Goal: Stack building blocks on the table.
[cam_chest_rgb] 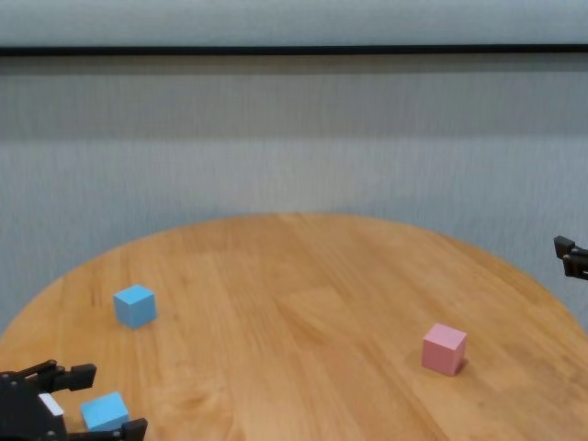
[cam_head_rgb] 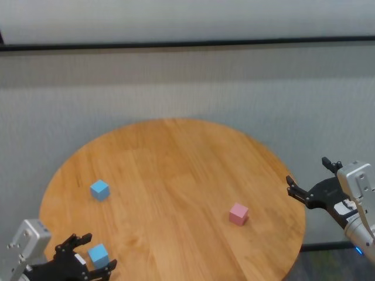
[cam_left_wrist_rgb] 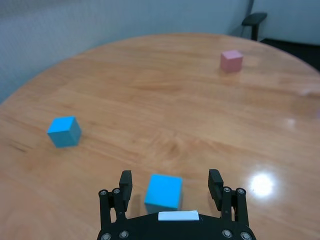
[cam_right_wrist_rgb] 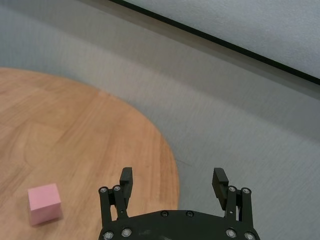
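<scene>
1. near blue block (cam_head_rgb: 98,255) sits on the round wood surface (cam_head_rgb: 176,170), close to its front-left edge, resting flat w/ one corner turned a bit toward the robot

2. left gripper (cam_head_rgb: 85,256) is right around it. Its fingers (cam_left_wrist_rgb: 125,181) are spread wide, one on each side of that cube, w/ visible gaps both sides in the left wrist view, so no contact that I can see. Block isn't lifted, its underside is on the wood

3. second blue block (cam_head_rgb: 99,189) is farther back on the left half of the surface, well apart from the first one, standing alone, nothing on top of it

4. pink block (cam_head_rgb: 238,213) is over on the right half, nearer the front-right rim, also alone. So all 3 cubes are single, none stacked, each on the wood itself

5. right gripper (cam_head_rgb: 313,178) hangs just off the right edge of the surface, past the rim, in front of the grey wall (cam_head_rgb: 328,117). Fingers spread, nothing between them. Pink cube is the closest thing to it but still apart; in the right wrist view the cube shows off to one side, not between the fingers

6. bkgd: grey wall right behind the surface, then a paler part higher up w/ a dark strip (cam_head_rgb: 187,44) along its base. A black chair (cam_left_wrist_rgb: 254,20) or sth like it peeks in behind the far rim in the left wrist view, too little showing to be sure
</scene>
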`<state>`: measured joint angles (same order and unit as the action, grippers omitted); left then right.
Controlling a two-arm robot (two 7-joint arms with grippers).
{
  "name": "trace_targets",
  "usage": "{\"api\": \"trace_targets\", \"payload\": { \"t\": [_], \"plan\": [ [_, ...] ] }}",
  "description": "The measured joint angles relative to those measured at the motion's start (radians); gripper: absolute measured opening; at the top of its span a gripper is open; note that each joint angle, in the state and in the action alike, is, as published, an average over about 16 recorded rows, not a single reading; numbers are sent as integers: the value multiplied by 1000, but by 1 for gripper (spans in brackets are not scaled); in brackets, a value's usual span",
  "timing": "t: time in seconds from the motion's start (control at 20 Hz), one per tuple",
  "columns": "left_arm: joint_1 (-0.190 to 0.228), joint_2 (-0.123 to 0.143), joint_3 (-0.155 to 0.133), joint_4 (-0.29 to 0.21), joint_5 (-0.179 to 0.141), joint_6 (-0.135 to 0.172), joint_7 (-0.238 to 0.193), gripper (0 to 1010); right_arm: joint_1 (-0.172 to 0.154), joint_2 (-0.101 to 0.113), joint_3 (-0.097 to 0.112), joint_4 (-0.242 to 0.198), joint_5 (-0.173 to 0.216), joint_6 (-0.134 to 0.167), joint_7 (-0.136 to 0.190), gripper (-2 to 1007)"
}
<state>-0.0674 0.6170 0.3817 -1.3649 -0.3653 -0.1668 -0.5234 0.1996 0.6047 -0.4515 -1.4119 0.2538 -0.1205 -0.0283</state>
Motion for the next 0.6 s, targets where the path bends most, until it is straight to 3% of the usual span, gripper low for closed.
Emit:
{"api": "trace_targets", "payload": {
  "t": [0.6],
  "plan": [
    [-7,-23,-17,31,36,3,-1,1000,0,0,0,0,0,0,0,1005]
  ]
}}
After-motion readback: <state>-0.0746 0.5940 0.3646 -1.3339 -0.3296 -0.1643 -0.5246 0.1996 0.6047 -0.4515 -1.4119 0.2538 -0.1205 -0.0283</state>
